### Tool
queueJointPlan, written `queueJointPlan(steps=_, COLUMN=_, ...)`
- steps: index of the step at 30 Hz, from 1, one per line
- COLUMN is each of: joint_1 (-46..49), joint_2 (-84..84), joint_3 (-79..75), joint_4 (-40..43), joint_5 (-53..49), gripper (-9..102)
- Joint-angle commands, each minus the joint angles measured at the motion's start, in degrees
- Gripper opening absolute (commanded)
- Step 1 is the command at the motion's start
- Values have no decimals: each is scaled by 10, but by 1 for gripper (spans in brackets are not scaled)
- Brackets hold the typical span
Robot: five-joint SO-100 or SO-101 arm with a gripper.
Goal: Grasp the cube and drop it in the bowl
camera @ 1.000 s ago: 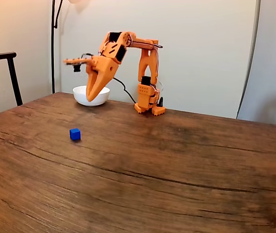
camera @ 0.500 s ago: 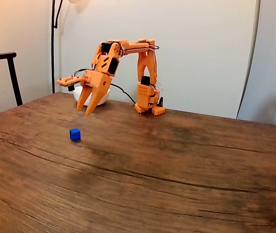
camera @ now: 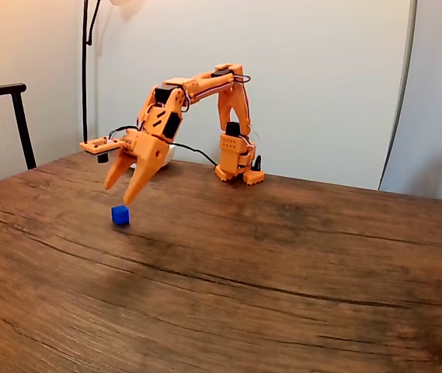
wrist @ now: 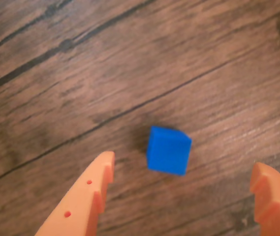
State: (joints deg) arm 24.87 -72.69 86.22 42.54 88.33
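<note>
The tiny bright-blue cube [wrist: 168, 150] lies on the wooden table and, in the wrist view, sits just ahead of the gap between my two orange fingers. My gripper [wrist: 184, 163] is open wide and touches nothing. In the fixed view the gripper [camera: 120, 194] hangs tilted downward a little above the cube [camera: 120, 215], which rests at the table's left. The white bowl [camera: 167, 155] stands behind the arm near the back edge, mostly hidden by the gripper body.
The arm's orange base [camera: 236, 162] is fixed at the back of the table [camera: 283, 264]. A dark chair [camera: 3, 116] stands off the left side, with a black lamp pole [camera: 85, 70] by the wall.
The arm has swung forward and down from over the bowl to just above the cube. The jaws have gone from shut to open. The cube has not moved.
</note>
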Motion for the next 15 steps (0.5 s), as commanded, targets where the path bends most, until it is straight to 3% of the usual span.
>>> queueJointPlan(steps=1, joint_1=-4, joint_2=-5, joint_3=-18, joint_4=-9, joint_5=-2, gripper=38)
queueJointPlan(steps=15, joint_1=16, joint_2=-4, joint_3=-17, joint_4=-5, joint_5=-19, gripper=37)
